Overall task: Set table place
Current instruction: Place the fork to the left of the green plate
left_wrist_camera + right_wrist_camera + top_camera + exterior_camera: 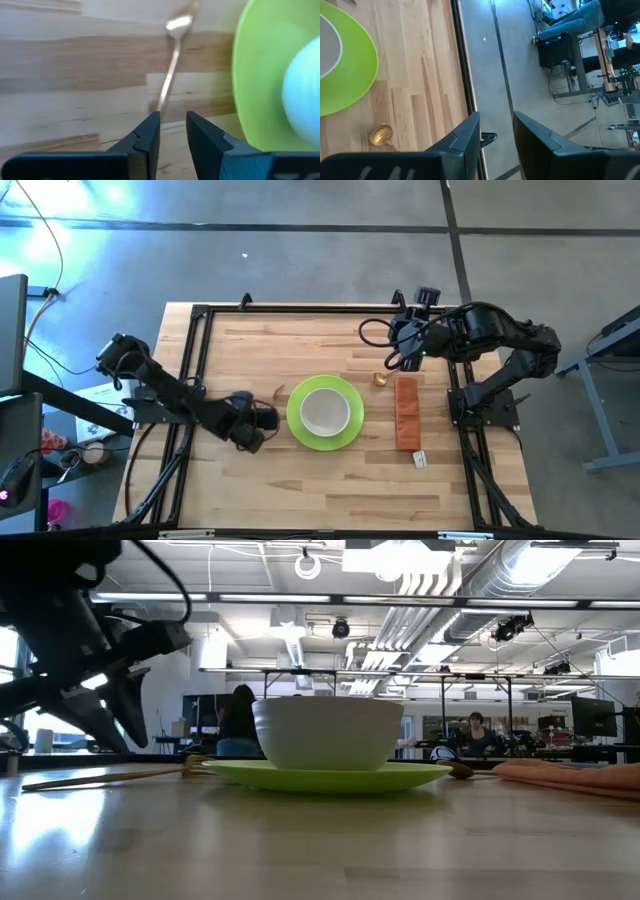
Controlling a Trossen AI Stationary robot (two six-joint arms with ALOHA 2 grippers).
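A lime-green plate (350, 436) lies in the middle of the table (300, 490) with a white bowl (325, 412) standing in it. A thin gold fork (170, 65) lies flat on the wood just left of the plate (110, 777). My left gripper (172, 122) hovers over the fork's handle end, fingers slightly apart and pointing down (135, 735). A gold spoon (380, 379) lies right of the plate; its bowl shows in the right wrist view (381, 134). My right gripper (496, 122) is raised near the far right corner (393, 358), slightly open and empty.
An orange-brown strip (406, 412) lies right of the plate, with a small white tag (419, 459) at its near end. Black rails (200, 360) frame the table. Bare wood lies along the near edge. People sit in the room behind (240, 720).
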